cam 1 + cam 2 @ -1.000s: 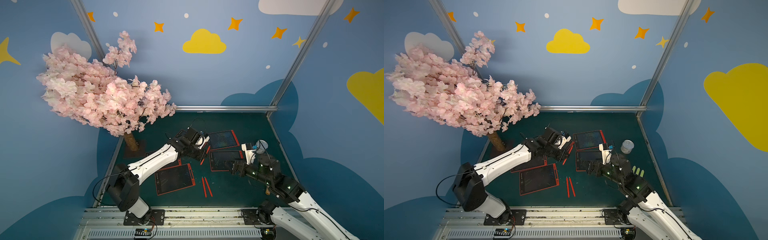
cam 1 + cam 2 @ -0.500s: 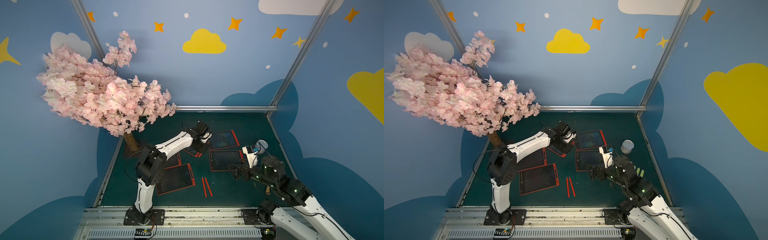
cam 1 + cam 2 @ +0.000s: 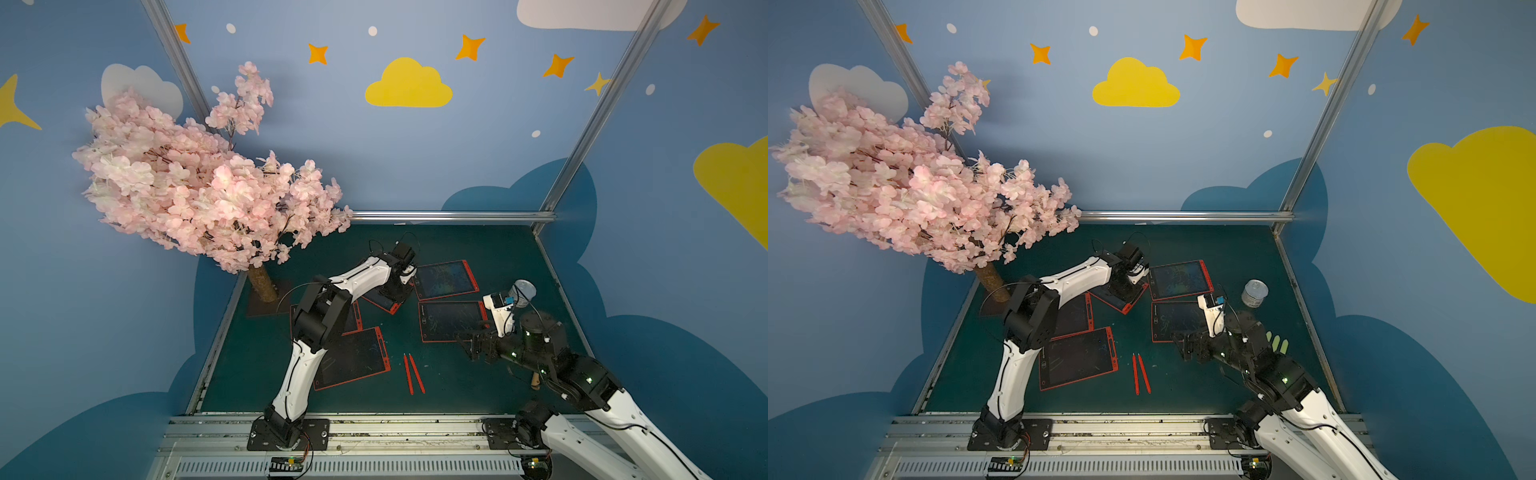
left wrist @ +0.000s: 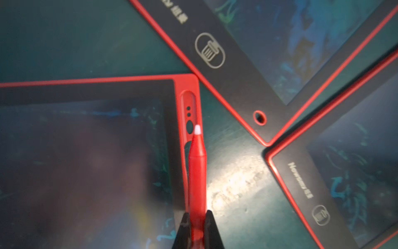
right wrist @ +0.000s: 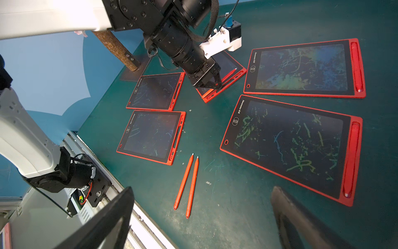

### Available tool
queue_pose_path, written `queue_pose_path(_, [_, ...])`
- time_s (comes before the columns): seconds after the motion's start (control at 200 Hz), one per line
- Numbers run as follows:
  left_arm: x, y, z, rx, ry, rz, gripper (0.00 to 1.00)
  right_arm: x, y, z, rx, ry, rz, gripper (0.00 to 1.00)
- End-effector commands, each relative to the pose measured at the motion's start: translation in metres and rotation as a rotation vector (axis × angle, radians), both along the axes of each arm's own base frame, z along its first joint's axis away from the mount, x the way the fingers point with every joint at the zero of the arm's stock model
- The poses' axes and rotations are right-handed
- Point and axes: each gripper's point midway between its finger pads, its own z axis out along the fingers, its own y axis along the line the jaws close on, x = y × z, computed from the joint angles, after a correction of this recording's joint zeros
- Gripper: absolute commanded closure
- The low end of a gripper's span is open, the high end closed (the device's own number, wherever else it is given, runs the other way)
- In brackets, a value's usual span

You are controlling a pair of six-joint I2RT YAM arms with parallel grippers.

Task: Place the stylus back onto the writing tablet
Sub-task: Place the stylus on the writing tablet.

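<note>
Seating step: left gripper (image 4: pixel 197 218) clamped on red stylus (image 4: pixel 197 172), tip just over the slot (image 4: pixel 189 107) of the angled tablet (image 3: pixel 382 302) mid-frame in a top view; next likely needs lining up, pressing down, then letting go.

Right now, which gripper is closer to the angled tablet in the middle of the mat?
Left. The left gripper is right over the angled tablet, holding a stylus at its slot. The right gripper, open, hovers apart, near the front edge of another tablet.
</note>
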Motion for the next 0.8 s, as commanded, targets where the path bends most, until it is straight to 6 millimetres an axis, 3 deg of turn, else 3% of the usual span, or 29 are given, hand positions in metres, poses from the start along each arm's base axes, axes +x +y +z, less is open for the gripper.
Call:
queue_pose_path(0.0, [0.003,0.005,-0.001,0.023,0.005,0.0,0.93,0.002,0.0,-0.001,0.002,0.013,-0.011,0.02])
queue_pose_path(0.796, [0.005,-0.005,-0.009,-0.01,0.042,0.014,0.91,0.003,0.002,-0.007,-0.002,0.034,-0.011,0.02])
